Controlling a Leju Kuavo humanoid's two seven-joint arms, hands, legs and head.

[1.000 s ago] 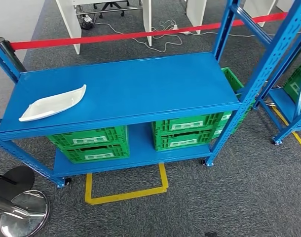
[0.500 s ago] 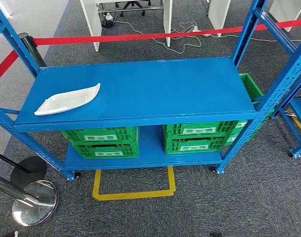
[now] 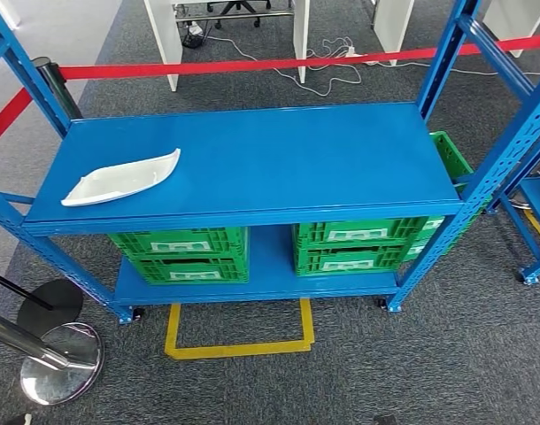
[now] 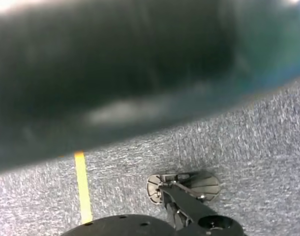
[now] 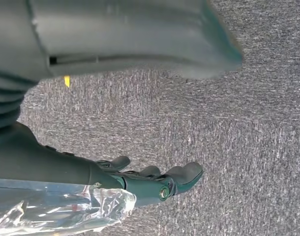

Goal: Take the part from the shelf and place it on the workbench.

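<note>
Meanwhile the white part (image 3: 120, 178) lies on the shelf (image 3: 267, 159), well apart from the empty, spread right hand (image 5: 141, 182).

Grey carpet (image 4: 252, 137), yellow floor line (image 4: 82, 187)

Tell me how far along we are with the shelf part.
Done: the robot faces the shelf. The white part lies untouched on its top deck. In hand: nothing; the right hand hangs open over carpet. Left: reach, grasp, carry to the workbench.

The right hand (image 5: 134, 123) hangs over the floor, fingers (image 5: 178, 177) stretched out straight, holding nothing.
</note>
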